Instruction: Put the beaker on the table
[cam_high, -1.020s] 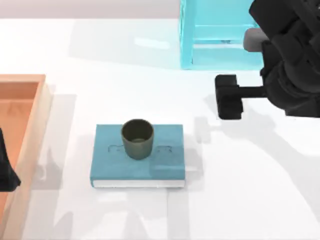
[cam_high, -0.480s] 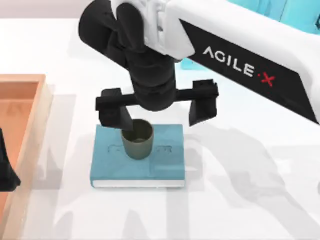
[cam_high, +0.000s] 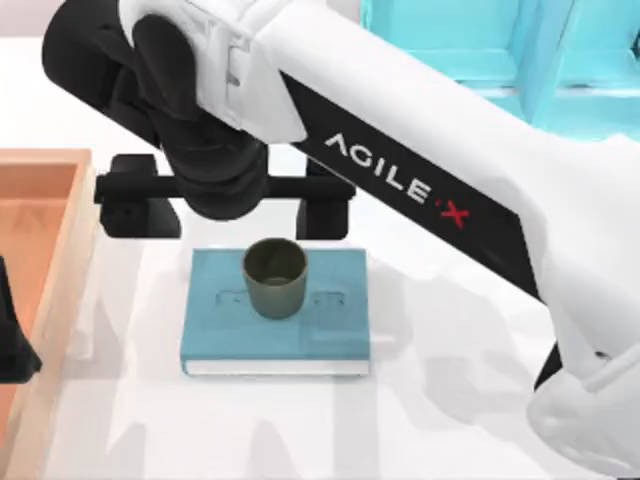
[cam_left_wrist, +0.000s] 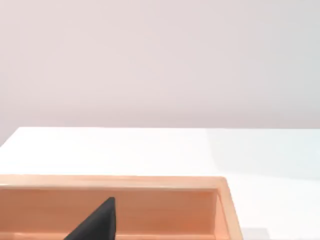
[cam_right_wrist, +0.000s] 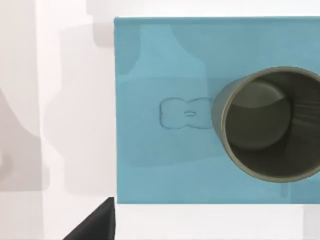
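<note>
An orange wooden tray (cam_high: 45, 260) with raised walls is sitting at the table's left edge, where the parked left gripper (cam_high: 12, 340) is showing as a dark wedge over it; whether its fingers are open or shut cannot be told. Just right of the tray, the glossy white table (cam_high: 460, 400) is carrying a flat teal-blue book (cam_high: 330, 330) with a faint embossed mark on its cover, and the beaker (cam_high: 274, 277), a small olive-grey tapered cup with a dark hollow, is standing upright on the book's far half. The right gripper (cam_high: 225, 205) is hanging above the book's far edge, just beyond the beaker, its two black fingers (cam_high: 135, 208) spread wide along a crossbar and gripping nothing. Half a second earlier the same gripper was sitting farther right with one finger over the beaker's rim; it has since slid left and away. The white arm marked AgileX is stretching diagonally from the lower right across the scene. A translucent cyan rack (cam_high: 480, 50) is standing at the far right.
</note>
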